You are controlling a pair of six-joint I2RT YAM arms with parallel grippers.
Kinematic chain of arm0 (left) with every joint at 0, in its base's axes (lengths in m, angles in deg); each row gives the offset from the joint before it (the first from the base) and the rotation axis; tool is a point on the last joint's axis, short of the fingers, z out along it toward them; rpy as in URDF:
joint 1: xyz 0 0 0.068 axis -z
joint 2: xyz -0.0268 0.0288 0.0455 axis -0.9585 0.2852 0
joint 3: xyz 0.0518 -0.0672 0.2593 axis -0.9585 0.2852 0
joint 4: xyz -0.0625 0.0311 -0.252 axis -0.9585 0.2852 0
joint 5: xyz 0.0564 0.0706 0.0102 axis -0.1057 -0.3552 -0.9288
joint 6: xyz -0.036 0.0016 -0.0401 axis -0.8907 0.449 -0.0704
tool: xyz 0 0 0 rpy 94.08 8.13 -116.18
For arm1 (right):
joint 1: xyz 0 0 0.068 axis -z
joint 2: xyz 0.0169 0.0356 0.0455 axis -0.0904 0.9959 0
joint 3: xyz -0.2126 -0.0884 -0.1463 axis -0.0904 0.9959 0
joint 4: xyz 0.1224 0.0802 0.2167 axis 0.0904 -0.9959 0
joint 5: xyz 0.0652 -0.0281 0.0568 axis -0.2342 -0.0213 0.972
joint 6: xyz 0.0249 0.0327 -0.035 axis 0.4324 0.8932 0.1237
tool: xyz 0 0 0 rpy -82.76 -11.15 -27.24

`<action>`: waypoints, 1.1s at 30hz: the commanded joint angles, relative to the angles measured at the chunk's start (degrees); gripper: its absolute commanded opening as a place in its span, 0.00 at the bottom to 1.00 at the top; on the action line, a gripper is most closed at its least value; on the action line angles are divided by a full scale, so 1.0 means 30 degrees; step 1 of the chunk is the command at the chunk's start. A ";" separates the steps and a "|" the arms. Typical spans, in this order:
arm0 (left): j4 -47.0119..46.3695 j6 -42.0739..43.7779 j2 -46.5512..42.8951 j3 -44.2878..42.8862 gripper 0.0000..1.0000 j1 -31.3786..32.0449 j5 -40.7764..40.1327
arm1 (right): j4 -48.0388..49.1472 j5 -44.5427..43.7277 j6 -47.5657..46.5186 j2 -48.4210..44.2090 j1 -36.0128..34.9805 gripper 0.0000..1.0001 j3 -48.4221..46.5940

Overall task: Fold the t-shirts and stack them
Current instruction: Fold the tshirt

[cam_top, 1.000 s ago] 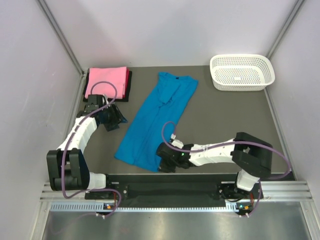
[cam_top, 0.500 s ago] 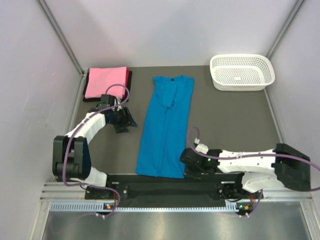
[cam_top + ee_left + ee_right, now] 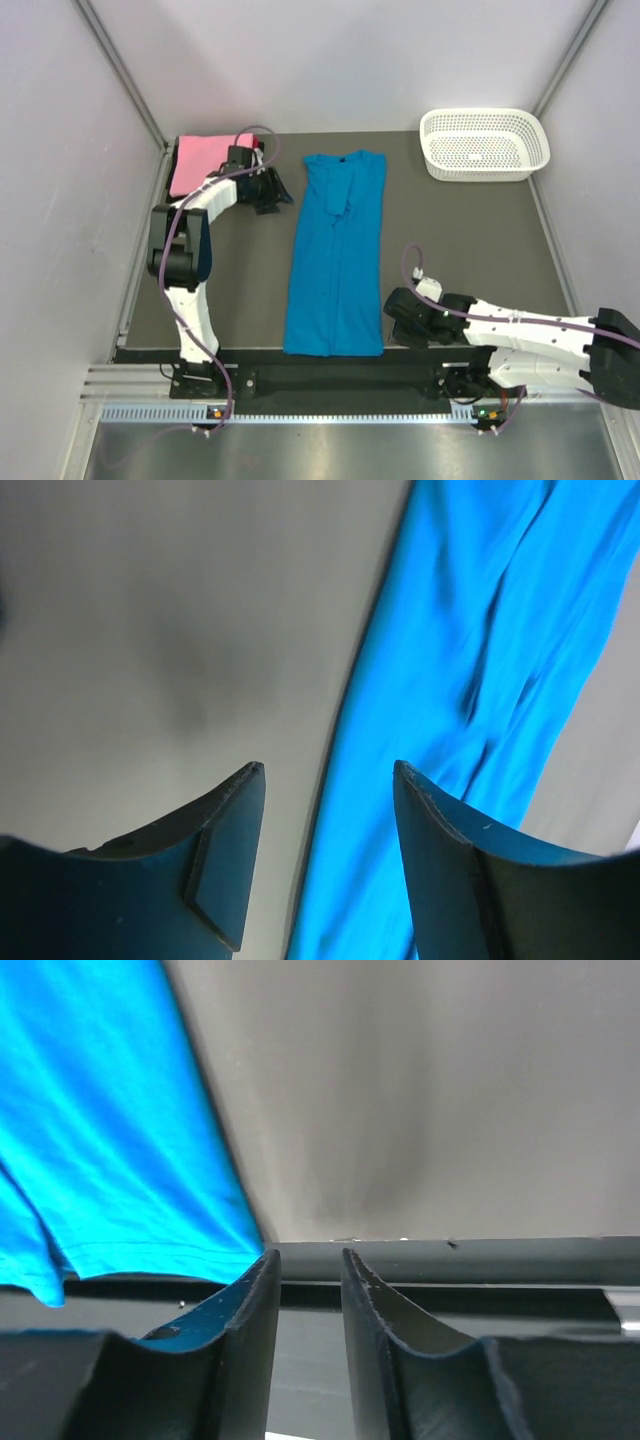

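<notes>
Left gripper [image 3: 325,770] hovering, jaws apart, beside turquoise t-shirt [image 3: 335,260]; right gripper [image 3: 308,1255] sitting narrowly parted off near hem corner.

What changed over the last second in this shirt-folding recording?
The right hand pulled the blue t-shirt by its near hem rightward, from diagonal to straight, then let go and sits open beside it. The left hand swung to the far side near the collar, open. The pink t-shirt and basket stayed put.
</notes>
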 commanded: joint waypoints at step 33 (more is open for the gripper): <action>-0.9051 -0.3331 1.2317 -1.3792 0.33 0.0464 0.1836 | 0.5903 0.2184 -1.1463 0.4862 0.7209 0.37 -0.7058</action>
